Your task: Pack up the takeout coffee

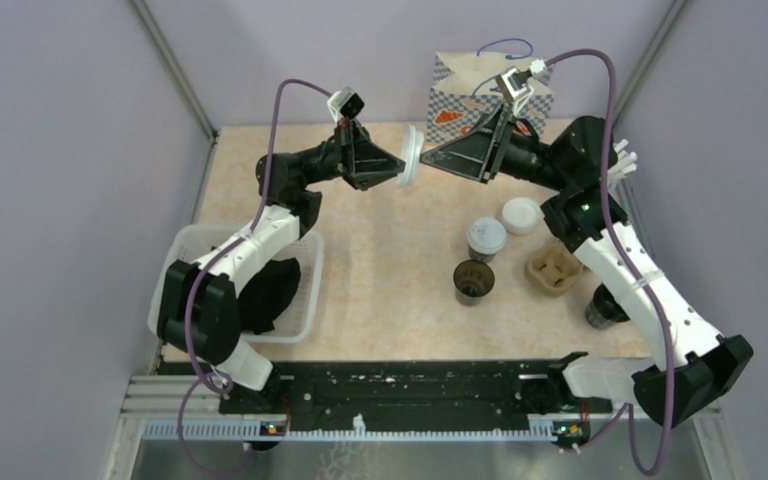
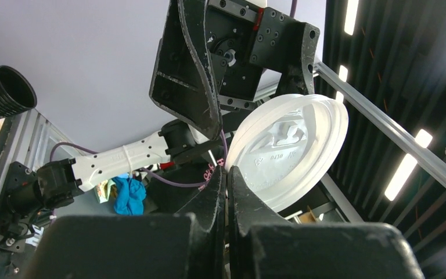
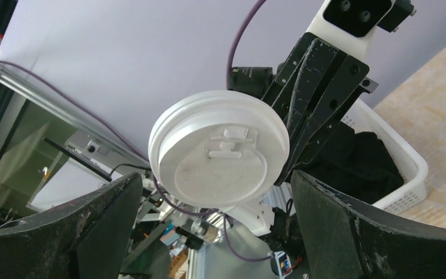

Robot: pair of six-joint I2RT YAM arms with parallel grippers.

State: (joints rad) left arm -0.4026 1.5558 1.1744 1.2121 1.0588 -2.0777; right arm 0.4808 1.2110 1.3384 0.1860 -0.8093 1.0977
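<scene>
One takeout coffee cup (image 1: 485, 238), dark-sided with a pale lid, stands upright right of the table's middle. High above the far part of the table, my left gripper (image 1: 400, 165) is shut on the rim of a white round lid (image 1: 415, 155), holding it on edge. In the left wrist view the lid (image 2: 287, 151) sticks up from the pinched fingertips (image 2: 227, 170). My right gripper (image 1: 428, 160) faces it from the right, open. In the right wrist view the lid (image 3: 218, 148) hangs just beyond the wide-spread fingers (image 3: 215, 183), which do not touch it.
A black lidless cup (image 1: 474, 282), a loose white lid (image 1: 521, 215) and a cardboard cup carrier (image 1: 554, 270) sit near the lidded cup. A paper bag (image 1: 490, 95) stands at the back. A dark cup (image 1: 605, 308) is half hidden by the right arm. A white basket (image 1: 188, 240) holds black cloth.
</scene>
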